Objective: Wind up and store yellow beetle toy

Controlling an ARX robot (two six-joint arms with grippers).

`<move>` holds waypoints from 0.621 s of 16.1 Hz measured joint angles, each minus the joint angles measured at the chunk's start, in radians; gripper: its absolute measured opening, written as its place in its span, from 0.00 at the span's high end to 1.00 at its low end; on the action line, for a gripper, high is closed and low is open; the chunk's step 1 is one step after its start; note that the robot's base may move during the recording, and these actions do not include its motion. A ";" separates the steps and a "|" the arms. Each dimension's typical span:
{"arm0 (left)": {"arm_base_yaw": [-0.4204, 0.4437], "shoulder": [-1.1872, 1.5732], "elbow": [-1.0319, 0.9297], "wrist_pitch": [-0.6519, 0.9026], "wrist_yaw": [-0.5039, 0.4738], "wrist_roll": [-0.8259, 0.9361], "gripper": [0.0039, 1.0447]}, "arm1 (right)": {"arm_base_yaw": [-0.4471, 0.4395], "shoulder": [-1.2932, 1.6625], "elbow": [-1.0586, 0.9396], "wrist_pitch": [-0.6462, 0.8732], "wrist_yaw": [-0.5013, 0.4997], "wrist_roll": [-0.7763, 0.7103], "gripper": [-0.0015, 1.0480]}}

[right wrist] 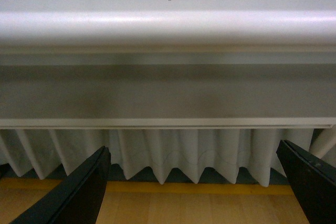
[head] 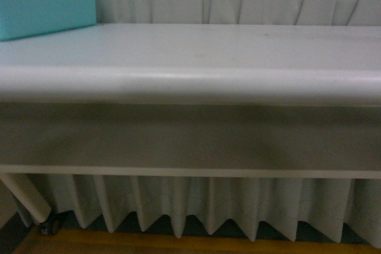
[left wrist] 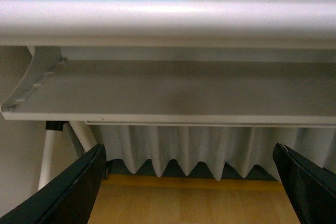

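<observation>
Neither arm appears in the front view. In the left wrist view, the left gripper (left wrist: 191, 184) shows as two dark fingers (left wrist: 68, 190) at the lower corners of the picture, spread wide apart with nothing between them. In the right wrist view, the right gripper (right wrist: 194, 184) looks the same: two dark fingers (right wrist: 73, 192) at the lower corners, jaws wide apart and empty. Both wrists are held low and level, their cameras facing straight ahead.
</observation>
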 joint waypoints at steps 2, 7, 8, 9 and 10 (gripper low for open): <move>0.000 0.000 0.000 0.000 0.000 0.000 0.06 | 0.000 0.000 0.000 0.000 -0.001 0.000 0.06; 0.000 0.000 0.000 -0.004 0.000 0.000 0.06 | 0.000 0.000 0.000 -0.005 0.000 0.000 0.06; 0.000 0.000 0.000 -0.005 0.001 0.000 0.06 | 0.000 0.000 0.000 -0.003 -0.001 0.000 0.06; 0.000 0.000 0.000 -0.005 0.000 0.000 0.06 | 0.000 0.000 0.000 -0.004 0.000 0.001 0.06; 0.000 0.000 0.000 -0.004 0.000 0.000 0.06 | 0.000 0.000 0.000 -0.003 0.000 0.001 0.06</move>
